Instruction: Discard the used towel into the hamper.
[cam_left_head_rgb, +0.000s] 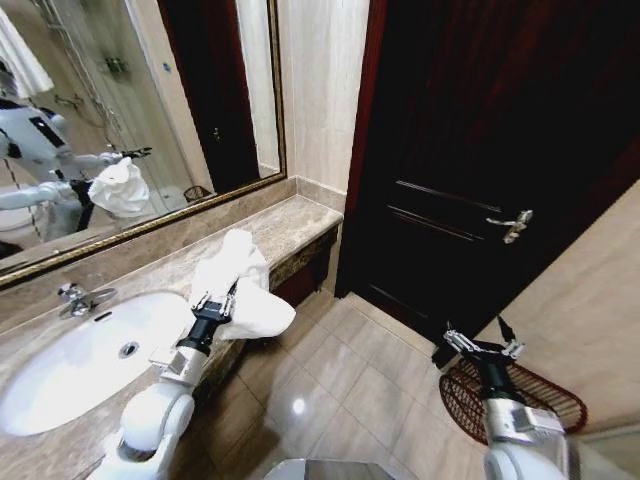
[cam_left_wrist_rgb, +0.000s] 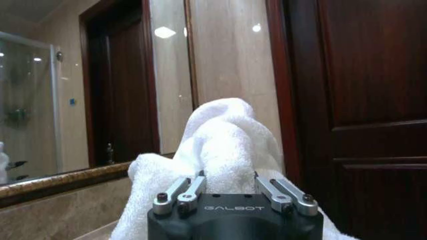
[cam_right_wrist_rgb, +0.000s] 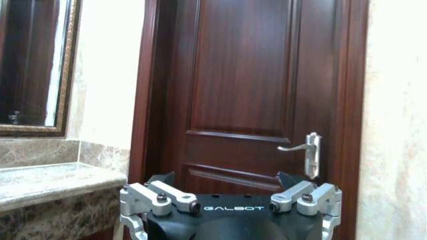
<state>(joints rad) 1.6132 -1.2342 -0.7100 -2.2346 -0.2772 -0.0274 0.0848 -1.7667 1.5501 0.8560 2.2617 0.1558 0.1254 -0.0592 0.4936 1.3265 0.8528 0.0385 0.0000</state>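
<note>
Nearest, at lower right in the head view: right tool (cam_left_head_rgb: 483, 347), raised on its white arm, fingers spread wide with nothing between them, poised above the hamper (cam_left_head_rgb: 545, 398). Hamper itself a dark red wire-mesh basket, standing on the tiled floor (cam_left_head_rgb: 350, 390) beside the beige wall, partly hidden behind that arm. Same spread fingers seen from the right wrist camera (dark tips angled outward), facing the door (cam_right_wrist_rgb: 247, 100) and its silver handle (cam_right_wrist_rgb: 308, 152).

On the other side: left tool (cam_left_head_rgb: 216, 302), pinching a white towel (cam_left_head_rgb: 245, 285), held up in the air over the front edge of the counter (cam_left_head_rgb: 290, 225). Towel bunched, one fold rising above the tool and a fuller part drooping past the counter edge toward the floor; well apart from the hamper. In the left wrist view, towel (cam_left_wrist_rgb: 223, 150) heaped up between the metal fingers (cam_left_wrist_rgb: 187, 192).

Further left: white oval sink (cam_left_head_rgb: 90, 360) set into the marble counter, chrome faucet (cam_left_head_rgb: 75, 297) behind it.

Beyond: gold-framed mirror (cam_left_head_rgb: 150, 110) along the wall, showing the robot's reflection with the towel. Farthest right: dark wood door (cam_left_head_rgb: 480, 130), closed, with a lever handle (cam_left_head_rgb: 512, 224).
</note>
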